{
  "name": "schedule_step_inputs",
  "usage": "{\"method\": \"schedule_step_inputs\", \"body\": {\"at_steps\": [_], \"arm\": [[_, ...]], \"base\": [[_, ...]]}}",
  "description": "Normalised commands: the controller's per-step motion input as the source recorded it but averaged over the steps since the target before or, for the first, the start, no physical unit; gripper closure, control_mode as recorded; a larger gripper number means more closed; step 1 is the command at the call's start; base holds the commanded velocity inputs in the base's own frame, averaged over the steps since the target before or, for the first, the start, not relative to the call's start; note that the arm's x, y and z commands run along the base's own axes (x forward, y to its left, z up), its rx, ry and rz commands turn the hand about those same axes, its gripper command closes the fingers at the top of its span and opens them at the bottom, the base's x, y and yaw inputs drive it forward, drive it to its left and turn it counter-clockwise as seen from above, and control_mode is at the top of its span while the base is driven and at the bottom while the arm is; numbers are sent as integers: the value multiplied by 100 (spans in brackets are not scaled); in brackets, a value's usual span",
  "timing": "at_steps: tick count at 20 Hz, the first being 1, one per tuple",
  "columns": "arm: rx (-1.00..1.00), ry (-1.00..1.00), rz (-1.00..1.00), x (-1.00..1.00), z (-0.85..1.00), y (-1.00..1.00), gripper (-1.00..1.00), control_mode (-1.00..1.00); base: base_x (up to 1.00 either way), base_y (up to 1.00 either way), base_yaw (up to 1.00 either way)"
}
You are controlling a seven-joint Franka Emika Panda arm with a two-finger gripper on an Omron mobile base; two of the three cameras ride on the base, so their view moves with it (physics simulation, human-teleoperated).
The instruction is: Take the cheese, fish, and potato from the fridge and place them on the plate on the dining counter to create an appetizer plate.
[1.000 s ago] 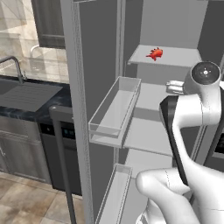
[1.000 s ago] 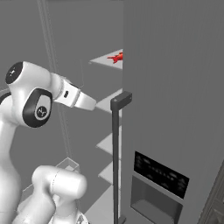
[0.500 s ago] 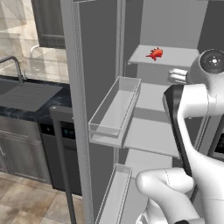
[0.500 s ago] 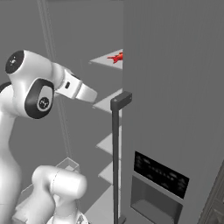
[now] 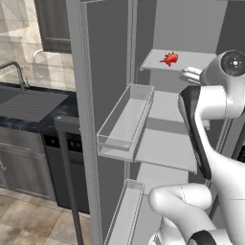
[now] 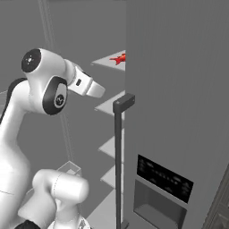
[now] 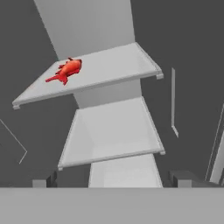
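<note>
Now your pincer (image 7: pixel 112 183) hangs spread wide and empty before the tall grey open fridge (image 5: pixel 110 119), aimed toward the small bright red spiky-finned fish (image 7: pixel 65 70) lying at ten o'clock on the pale grey top shelf (image 7: pixel 109 65), presumably lining up a reach.

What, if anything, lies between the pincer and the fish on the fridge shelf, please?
Nothing: in the hand view, only bare shelf separates the open pincer from the fish.
</note>
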Motion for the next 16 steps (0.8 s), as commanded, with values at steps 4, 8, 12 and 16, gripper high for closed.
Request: {"method": "schedule_step_inputs", "body": {"at_steps": [4, 8, 12, 16], "arm": [[4, -5, 0, 48, 11, 6, -100, -100], [2, 0, 0, 38, 25, 4, -100, -100], [1, 0, 0, 34, 29, 0, -100, -100], [0, 3, 0, 28, 31, 0, -100, -100]], "base": [[0, 0, 0], [0, 0, 0], [0, 0, 0], [0, 0, 0]]}}
